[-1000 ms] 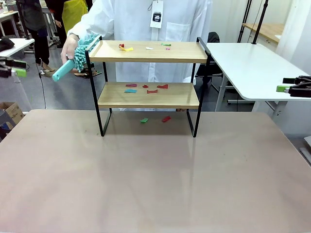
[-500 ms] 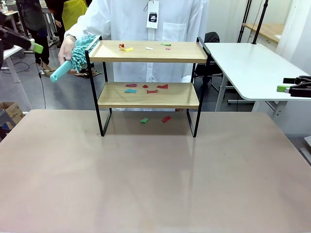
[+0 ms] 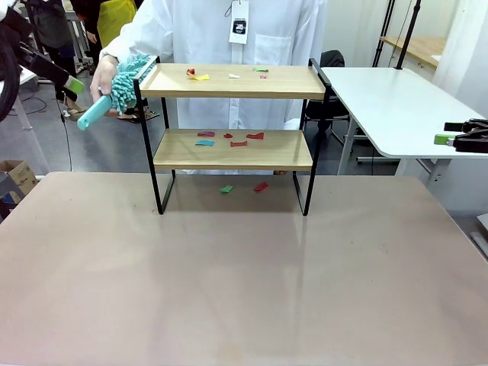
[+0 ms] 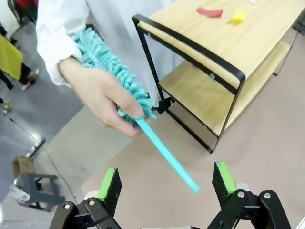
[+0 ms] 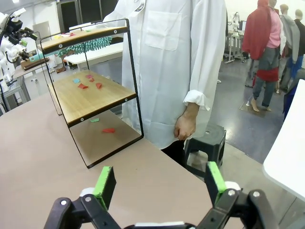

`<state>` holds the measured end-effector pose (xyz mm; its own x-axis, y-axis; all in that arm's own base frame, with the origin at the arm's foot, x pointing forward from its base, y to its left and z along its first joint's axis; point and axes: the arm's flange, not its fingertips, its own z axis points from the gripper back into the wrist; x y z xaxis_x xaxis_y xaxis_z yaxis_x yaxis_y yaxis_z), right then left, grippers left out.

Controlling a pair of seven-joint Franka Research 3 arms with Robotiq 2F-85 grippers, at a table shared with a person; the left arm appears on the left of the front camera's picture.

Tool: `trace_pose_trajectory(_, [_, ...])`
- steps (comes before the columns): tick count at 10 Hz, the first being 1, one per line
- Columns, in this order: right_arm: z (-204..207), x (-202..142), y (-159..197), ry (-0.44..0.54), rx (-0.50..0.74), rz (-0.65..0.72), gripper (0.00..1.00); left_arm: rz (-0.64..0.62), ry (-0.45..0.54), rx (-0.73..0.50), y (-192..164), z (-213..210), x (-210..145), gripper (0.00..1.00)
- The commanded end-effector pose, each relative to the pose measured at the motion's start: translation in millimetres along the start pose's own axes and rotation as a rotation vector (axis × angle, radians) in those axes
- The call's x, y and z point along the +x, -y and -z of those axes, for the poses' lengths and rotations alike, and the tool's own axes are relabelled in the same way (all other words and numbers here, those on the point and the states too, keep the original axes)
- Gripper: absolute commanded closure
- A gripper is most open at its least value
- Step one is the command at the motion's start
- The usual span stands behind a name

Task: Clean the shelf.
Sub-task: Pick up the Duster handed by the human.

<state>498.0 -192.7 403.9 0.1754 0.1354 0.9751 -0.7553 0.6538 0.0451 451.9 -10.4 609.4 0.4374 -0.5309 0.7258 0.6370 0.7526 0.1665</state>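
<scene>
The shelf stands at the table's far middle, two wooden boards in a black frame. Coloured paper scraps lie on its top board, on its lower board and on the table beneath. At the shelf's top left corner a person's hand holds a teal fluffy duster, handle pointing down-left. My left gripper hovers open just left of that handle. In the left wrist view the handle's tip lies between the open fingers of that gripper. My right gripper hangs open at the far right.
The person in a white coat stands behind the shelf; their other hand hangs by their side. A white side table sits at the right and a stool behind. The brown table stretches wide in front of the shelf.
My left gripper has moved up and to the right, from the far left edge to just beside the duster's handle. The duster dipped slightly. The right gripper has stayed put.
</scene>
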Motion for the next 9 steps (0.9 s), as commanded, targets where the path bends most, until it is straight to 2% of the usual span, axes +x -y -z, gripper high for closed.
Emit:
trace_pose_trajectory(1, [-1.2, 2.9, -0.6, -0.004, -0.002, -0.005, 0.0, -0.011, 0.016, 0.016, -0.8, -6.3, 2.6, 0.0])
trace_pose_trajectory(2, [-1.2, 2.9, -0.6, -0.004, -0.002, -0.005, 0.0, 0.0, 0.0, 0.0, 0.0, 0.0, 0.0, 0.0])
trace_pose_trajectory(3, [-1.2, 2.9, -0.6, -0.004, -0.002, -0.005, 0.0, -0.018, -0.041, -0.006, 19.6, -8.3, 15.6, 0.0])
trace_pose_trajectory(5, [-1.2, 2.9, -0.6, -0.004, -0.002, -0.005, 0.0, -0.137, -0.18, 0.024, 47.5, -9.5, 36.1, 0.0])
trace_pose_trajectory(8, [-1.2, 2.9, -0.6, -0.004, -0.002, -0.005, 0.0, -0.277, -0.358, 0.108, 52.1, 13.9, 37.4, 0.0])
trace_pose_trajectory(9, [-1.2, 2.9, -0.6, -0.004, -0.002, -0.005, 0.0, -0.282, -0.372, 0.143, 53.0, 18.1, 35.6, 0.0])
